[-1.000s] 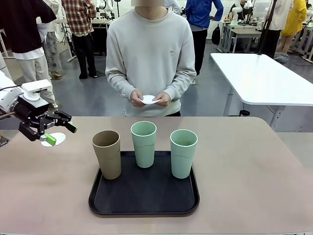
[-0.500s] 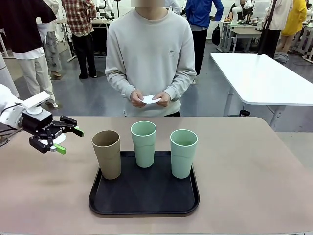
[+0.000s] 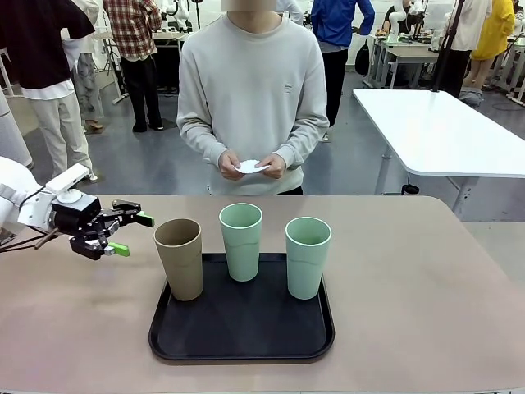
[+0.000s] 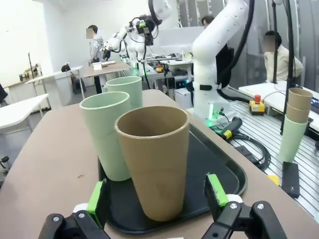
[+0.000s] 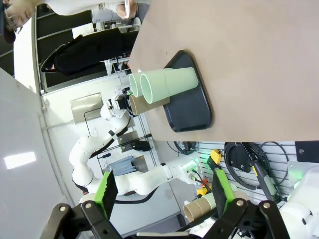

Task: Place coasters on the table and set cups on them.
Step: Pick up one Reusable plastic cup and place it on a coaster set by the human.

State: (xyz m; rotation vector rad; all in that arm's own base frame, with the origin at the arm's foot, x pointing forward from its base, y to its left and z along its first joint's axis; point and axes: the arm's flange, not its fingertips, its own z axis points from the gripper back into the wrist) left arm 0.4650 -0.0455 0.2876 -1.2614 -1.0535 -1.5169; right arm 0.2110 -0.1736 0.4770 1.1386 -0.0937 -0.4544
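Jaws of left gripper (image 3: 134,235) wide apart, empty, near tapered matte tan cup (image 3: 180,263)

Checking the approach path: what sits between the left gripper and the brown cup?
Only bare table and the tray rim separate the left gripper from the brown cup, seen in the left wrist view.

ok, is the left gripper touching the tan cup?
Apart. Left wrist view: tray shows between each green pad and the tan cup; left gripper open.
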